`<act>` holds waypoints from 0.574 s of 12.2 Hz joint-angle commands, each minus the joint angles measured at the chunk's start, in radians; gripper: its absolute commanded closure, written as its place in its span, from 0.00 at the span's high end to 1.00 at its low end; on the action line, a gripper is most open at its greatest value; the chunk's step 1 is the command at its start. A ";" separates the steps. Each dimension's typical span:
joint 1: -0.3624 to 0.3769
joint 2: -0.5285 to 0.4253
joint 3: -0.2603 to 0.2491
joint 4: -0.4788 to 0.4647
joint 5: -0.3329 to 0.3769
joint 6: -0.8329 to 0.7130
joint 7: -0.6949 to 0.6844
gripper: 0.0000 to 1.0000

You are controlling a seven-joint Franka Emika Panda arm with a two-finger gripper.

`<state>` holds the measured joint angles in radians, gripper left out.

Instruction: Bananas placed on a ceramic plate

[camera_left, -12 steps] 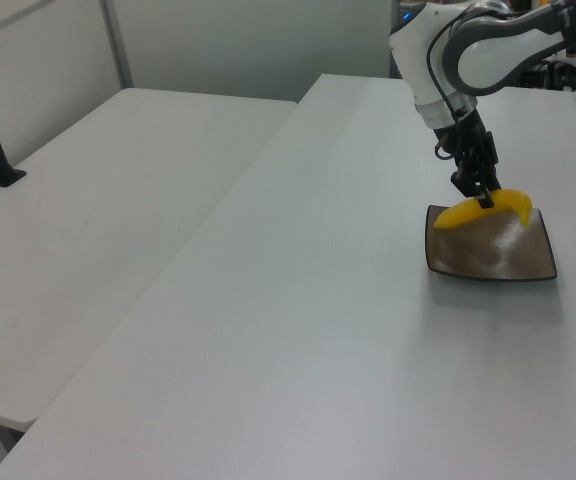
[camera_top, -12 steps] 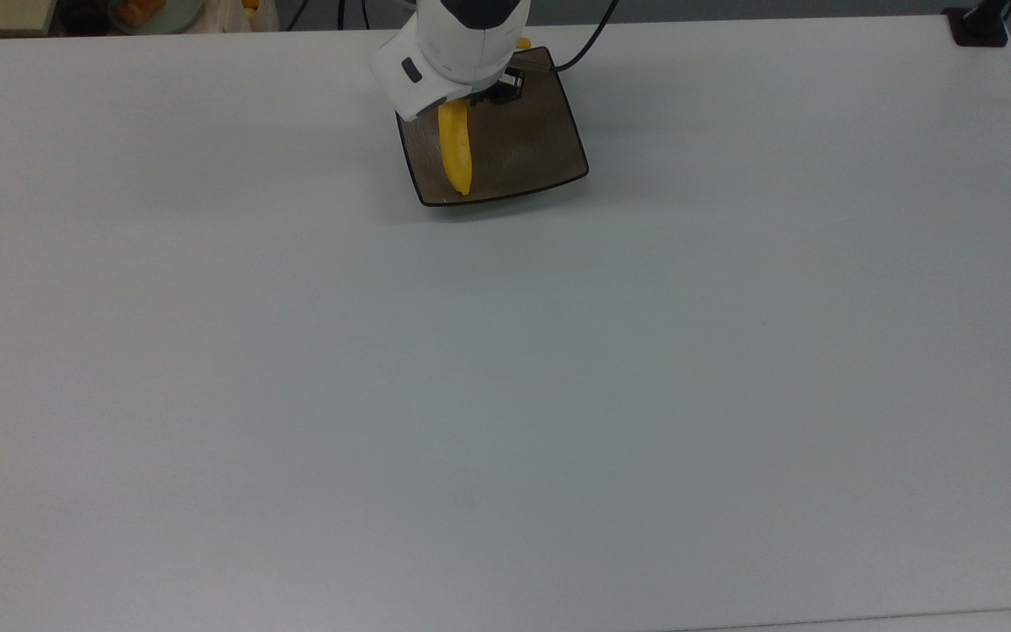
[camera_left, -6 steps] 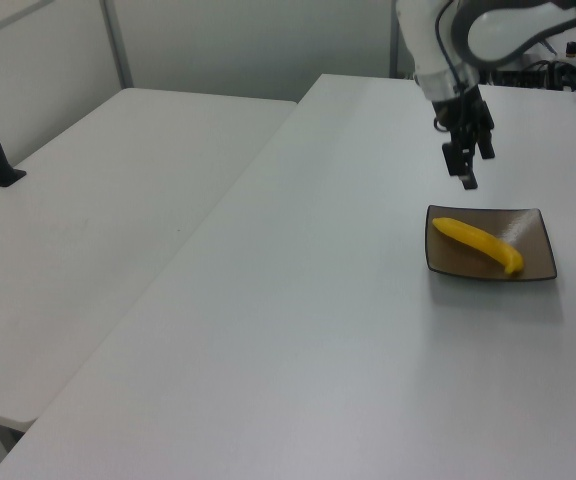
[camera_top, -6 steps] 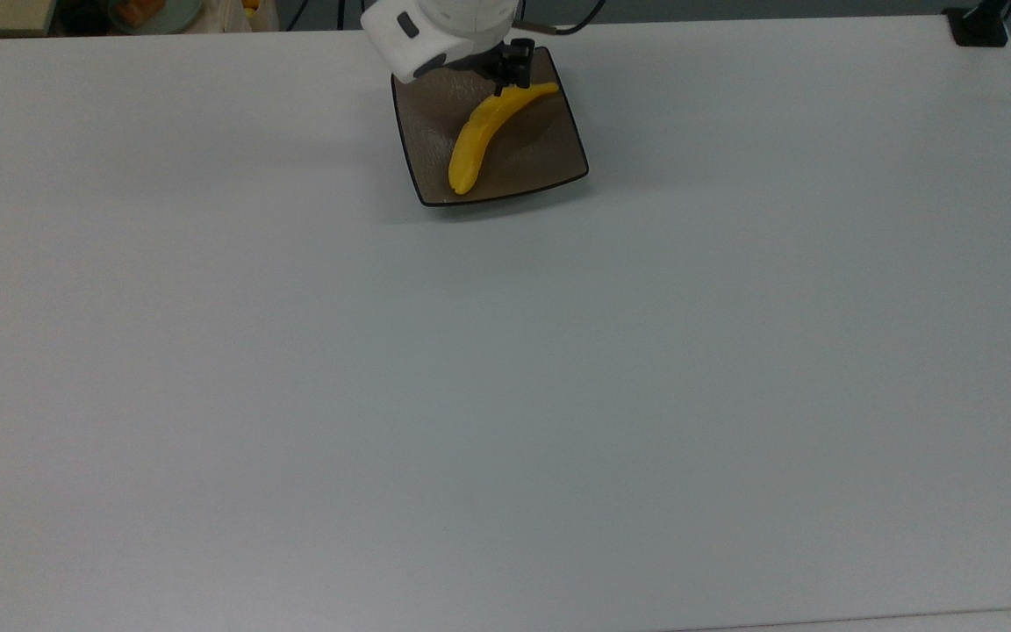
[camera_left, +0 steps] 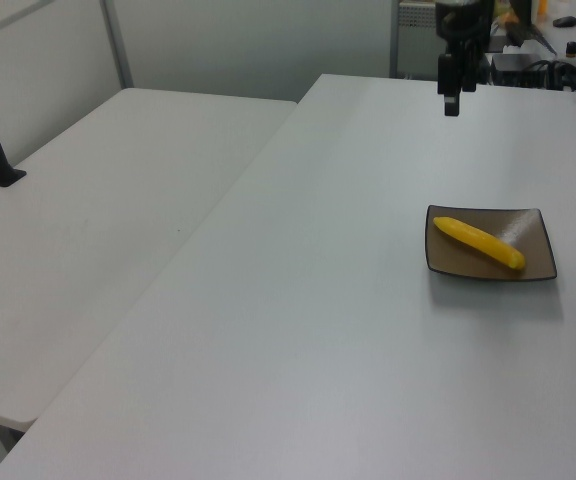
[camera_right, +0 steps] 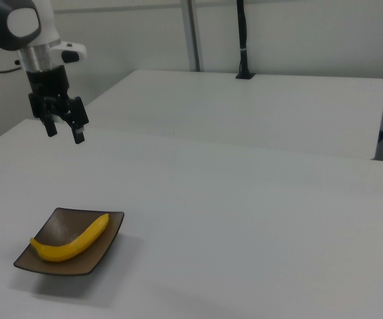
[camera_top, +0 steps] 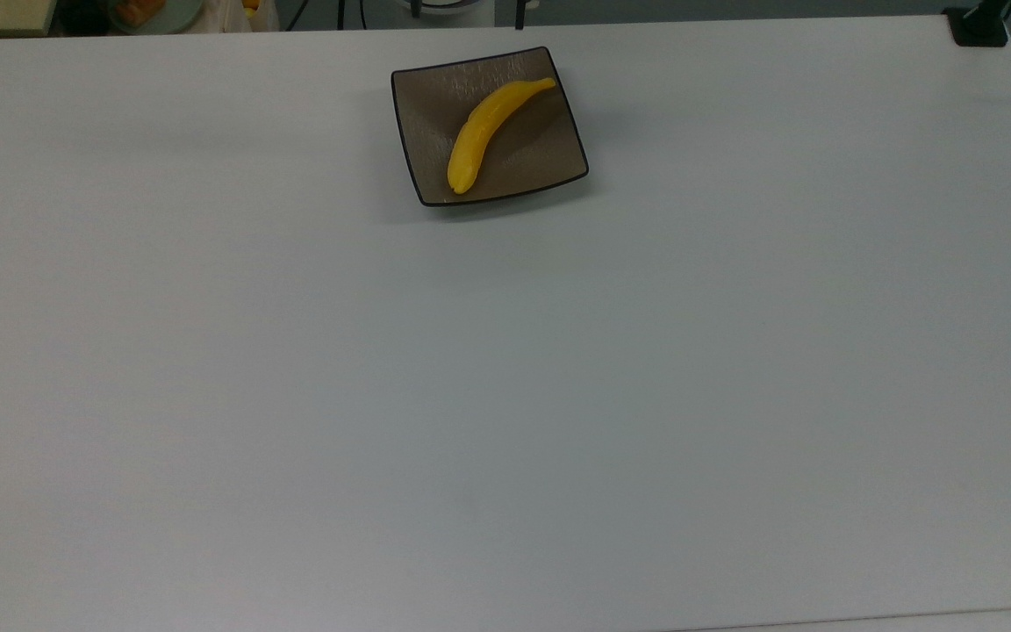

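Banana (camera_top: 485, 132) lying corner to corner across ceramic plate (camera_top: 549, 162), the only fit for that length. Plate near tabletop (camera_top: 505, 395) far edge in top view. Hand (camera_right: 63, 131) open, empty, high above, well clear; placing looks done.

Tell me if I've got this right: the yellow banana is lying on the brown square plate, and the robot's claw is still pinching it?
Not quite. The banana does lie on the brown square plate, but the gripper holds nothing: in the right view it hangs open well above the table, apart from the banana.
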<state>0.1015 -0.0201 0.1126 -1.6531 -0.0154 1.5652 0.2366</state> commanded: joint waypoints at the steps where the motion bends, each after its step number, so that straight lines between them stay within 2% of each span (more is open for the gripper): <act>1: 0.098 -0.020 -0.132 -0.007 0.067 0.068 -0.048 1.00; 4: 0.156 -0.014 -0.221 -0.033 0.072 0.194 -0.146 1.00; 7: 0.162 -0.012 -0.228 -0.040 0.071 0.205 -0.183 1.00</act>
<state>0.2379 -0.0204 -0.0925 -1.6653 0.0365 1.7418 0.0903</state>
